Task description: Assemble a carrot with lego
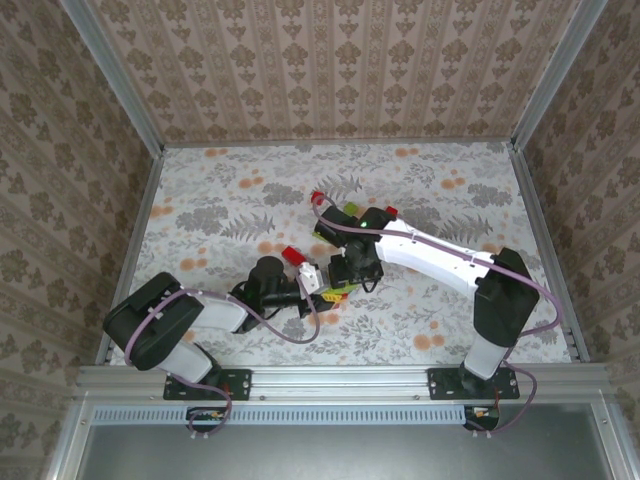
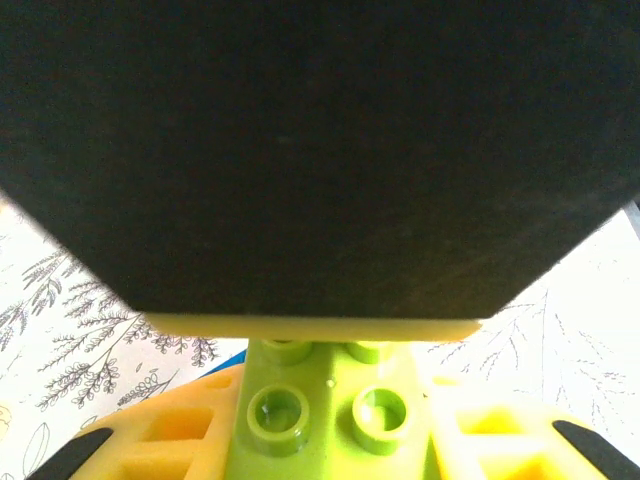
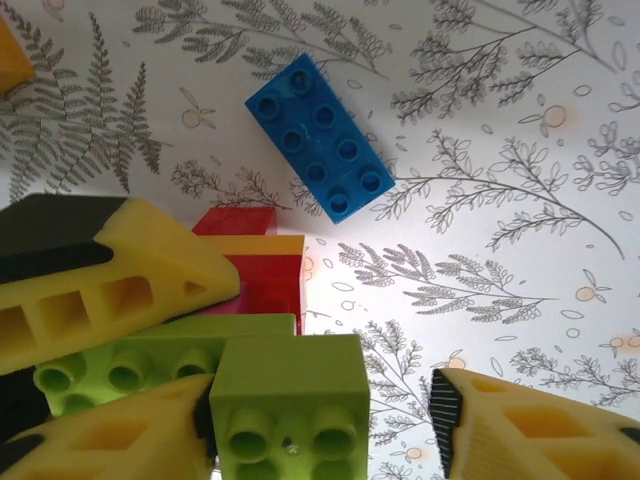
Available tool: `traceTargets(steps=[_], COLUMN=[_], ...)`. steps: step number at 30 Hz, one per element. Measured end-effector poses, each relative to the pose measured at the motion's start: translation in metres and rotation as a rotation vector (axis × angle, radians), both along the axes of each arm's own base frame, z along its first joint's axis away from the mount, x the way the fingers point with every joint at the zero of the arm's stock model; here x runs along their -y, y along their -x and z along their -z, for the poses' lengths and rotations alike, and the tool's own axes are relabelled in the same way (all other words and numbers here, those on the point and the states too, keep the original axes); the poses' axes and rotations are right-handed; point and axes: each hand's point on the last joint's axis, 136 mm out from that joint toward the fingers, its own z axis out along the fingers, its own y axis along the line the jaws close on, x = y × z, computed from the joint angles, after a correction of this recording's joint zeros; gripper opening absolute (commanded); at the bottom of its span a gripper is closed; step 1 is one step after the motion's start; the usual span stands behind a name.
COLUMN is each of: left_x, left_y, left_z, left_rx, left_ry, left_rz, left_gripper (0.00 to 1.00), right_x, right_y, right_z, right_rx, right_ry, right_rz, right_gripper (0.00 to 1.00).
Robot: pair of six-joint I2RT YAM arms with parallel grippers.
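Evidently a green brick (image 3: 290, 400) is being fitted to the stack of bricks (image 3: 270, 285), seen low and left in the right wrist view, which is gripped by the left jaws. The right jaws are parted around that brick, a gap showing toward the frame's right. They should be drawn away squarely so that nothing is nudged or tilted loose.
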Motion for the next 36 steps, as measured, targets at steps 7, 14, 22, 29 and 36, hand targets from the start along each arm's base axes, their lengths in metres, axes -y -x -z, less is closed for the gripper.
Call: traceTargets(steps=[7, 14, 22, 29, 36], left_x=[0.004, 0.005, -0.001, -0.002, -0.002], left_y=[0.009, 0.009, 0.014, 0.010, 0.008], left_z=[0.000, 0.002, 0.028, 0.030, 0.030], left_rx=[0.005, -0.001, -0.084, -0.078, -0.077], left_ry=[0.002, -0.005, -0.092, -0.102, -0.104], left_rz=[0.043, 0.049, 0.049, 0.025, 0.013], left_gripper=[0.34, 0.42, 0.55, 0.72, 0.91], right_x=[-0.001, 0.013, 0.043, 0.062, 0.071], right_y=[-0.011, -0.014, 0.000, 0.016, 0.037], right_z=[-0.034, -0.086, -0.075, -0.049, -0.027], right_rx=[0.103, 0.238, 0.243, 0.195, 0.158], right_ry=[-0.056, -0.115, -0.056, 0.000, -0.017], right_rz=[-0.003, 0.010, 0.031, 0.031, 0.040], right_gripper=[0.68, 0.67, 0.66, 0.66, 0.65])
